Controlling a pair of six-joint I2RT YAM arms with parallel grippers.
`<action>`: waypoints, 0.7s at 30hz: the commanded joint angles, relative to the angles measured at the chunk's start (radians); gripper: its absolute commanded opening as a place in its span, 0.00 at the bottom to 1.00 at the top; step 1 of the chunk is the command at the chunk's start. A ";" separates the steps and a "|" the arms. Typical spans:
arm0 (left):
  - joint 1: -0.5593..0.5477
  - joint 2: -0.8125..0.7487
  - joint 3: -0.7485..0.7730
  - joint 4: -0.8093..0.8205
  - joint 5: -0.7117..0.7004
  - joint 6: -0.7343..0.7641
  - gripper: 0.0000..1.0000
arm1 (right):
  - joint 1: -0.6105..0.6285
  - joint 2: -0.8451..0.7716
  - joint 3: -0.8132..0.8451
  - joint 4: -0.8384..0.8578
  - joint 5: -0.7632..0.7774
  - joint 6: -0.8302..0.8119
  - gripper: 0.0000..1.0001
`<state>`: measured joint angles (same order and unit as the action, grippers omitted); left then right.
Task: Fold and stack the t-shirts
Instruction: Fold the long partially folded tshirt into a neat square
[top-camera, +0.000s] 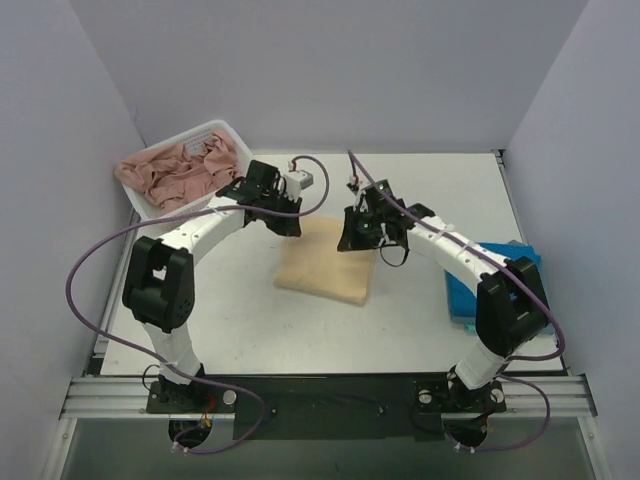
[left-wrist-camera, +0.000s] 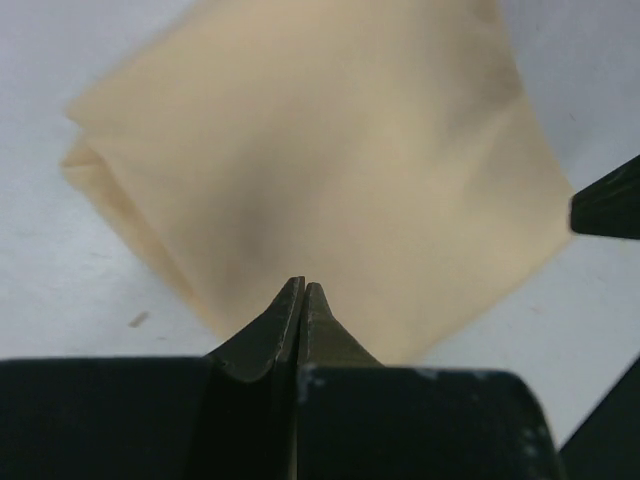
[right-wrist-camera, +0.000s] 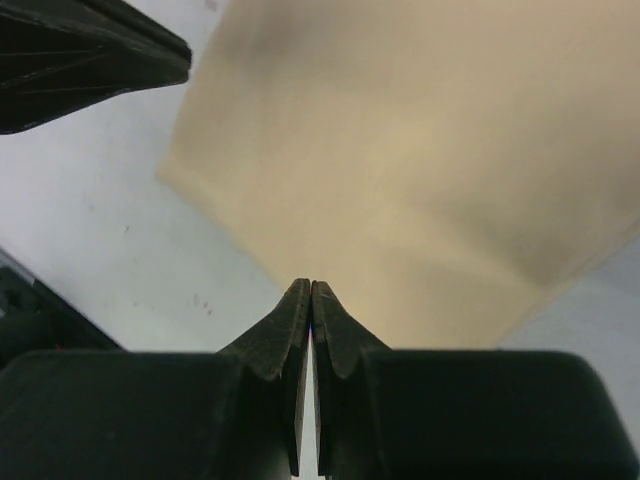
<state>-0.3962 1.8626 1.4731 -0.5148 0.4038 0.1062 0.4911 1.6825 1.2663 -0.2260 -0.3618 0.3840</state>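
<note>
The pale yellow-peach t-shirt (top-camera: 325, 262) lies folded into a rectangle at the middle of the table; it also shows in the left wrist view (left-wrist-camera: 330, 150) and the right wrist view (right-wrist-camera: 420, 150). The bright blue t-shirt (top-camera: 461, 292) lies folded at the right, partly hidden by my right arm. My left gripper (top-camera: 288, 226) (left-wrist-camera: 302, 286) is shut and empty, just above the shirt's far left corner. My right gripper (top-camera: 352, 241) (right-wrist-camera: 311, 285) is shut and empty, above the shirt's middle, a little right of centre. No neck label shows.
A white basket (top-camera: 222, 130) holding crumpled pink garments (top-camera: 178, 172) stands at the back left. Purple cables loop from both arms. Grey walls enclose the table on three sides. The right gripper's tip shows in the left wrist view (left-wrist-camera: 608, 205).
</note>
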 joint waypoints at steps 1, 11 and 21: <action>-0.033 -0.026 -0.175 0.019 0.106 -0.147 0.04 | 0.066 -0.032 -0.226 0.099 -0.032 0.148 0.00; -0.023 -0.083 -0.425 0.039 0.012 -0.166 0.04 | 0.043 -0.131 -0.525 0.126 0.098 0.239 0.00; -0.003 -0.175 -0.283 -0.119 0.038 -0.048 0.34 | -0.149 -0.310 -0.476 0.045 0.040 0.156 0.66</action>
<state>-0.4171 1.7615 1.0962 -0.5861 0.4461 0.0109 0.4129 1.4269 0.7536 -0.1387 -0.3191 0.5793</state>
